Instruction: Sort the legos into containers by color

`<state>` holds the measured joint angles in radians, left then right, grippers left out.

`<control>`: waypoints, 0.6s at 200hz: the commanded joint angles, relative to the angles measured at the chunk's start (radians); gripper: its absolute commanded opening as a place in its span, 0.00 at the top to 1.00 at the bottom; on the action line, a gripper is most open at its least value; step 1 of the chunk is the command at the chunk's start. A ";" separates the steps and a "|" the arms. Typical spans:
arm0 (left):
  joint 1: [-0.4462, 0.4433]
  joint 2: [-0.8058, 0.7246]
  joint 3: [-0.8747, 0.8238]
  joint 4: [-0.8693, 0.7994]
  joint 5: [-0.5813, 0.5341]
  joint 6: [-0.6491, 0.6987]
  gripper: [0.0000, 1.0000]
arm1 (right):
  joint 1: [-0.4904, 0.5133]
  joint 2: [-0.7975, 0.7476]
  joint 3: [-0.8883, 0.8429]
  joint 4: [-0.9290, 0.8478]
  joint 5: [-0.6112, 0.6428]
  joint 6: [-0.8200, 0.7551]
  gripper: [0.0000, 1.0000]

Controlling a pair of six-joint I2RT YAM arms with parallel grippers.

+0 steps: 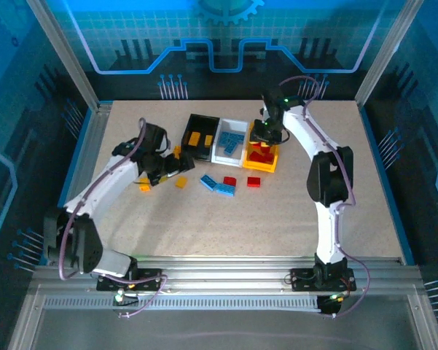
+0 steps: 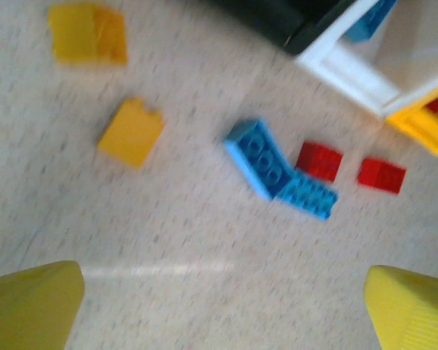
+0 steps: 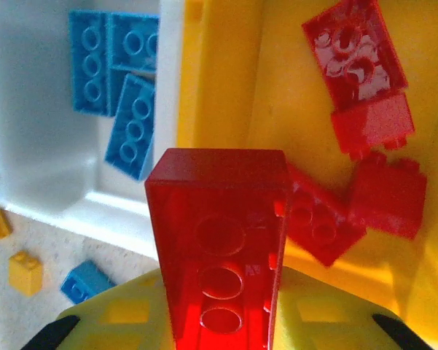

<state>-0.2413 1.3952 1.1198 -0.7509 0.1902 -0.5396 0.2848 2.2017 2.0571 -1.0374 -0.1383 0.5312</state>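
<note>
Right claw (image 1: 263,133) clamped on red brick (image 3: 219,233), over yellow bin (image 3: 219,80) containing other red bricks (image 3: 357,58). Left claw (image 2: 222,302) spread wide, empty, above bench (image 2: 131,240) near loose blue bricks (image 2: 277,171).

The table (image 1: 291,211) bears a black bin (image 1: 187,138), white bin (image 1: 217,154), yellow bin (image 1: 261,167) and scattered legos (image 1: 219,186)

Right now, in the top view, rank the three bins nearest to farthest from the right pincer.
1. Yellow bin, directly beneath the right pincer and its red lego.
2. White bin, middle of the row.
3. Black bin, left end of the row.
</note>
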 commanded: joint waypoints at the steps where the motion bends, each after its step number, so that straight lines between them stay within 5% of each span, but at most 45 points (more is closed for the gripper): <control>1: 0.004 -0.116 -0.074 -0.060 0.030 0.037 0.01 | -0.006 0.078 0.110 -0.082 0.029 -0.001 0.70; 60: 0.007 -0.234 -0.107 -0.196 -0.041 0.066 0.01 | 0.000 0.118 0.169 -0.081 0.064 0.015 0.51; 120: 0.035 -0.197 -0.048 -0.236 -0.077 -0.009 0.01 | 0.007 -0.046 0.025 -0.066 0.061 -0.036 0.41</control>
<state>-0.2268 1.1744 1.0237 -0.9417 0.1268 -0.4999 0.2852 2.2898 2.1670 -1.0843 -0.0772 0.5205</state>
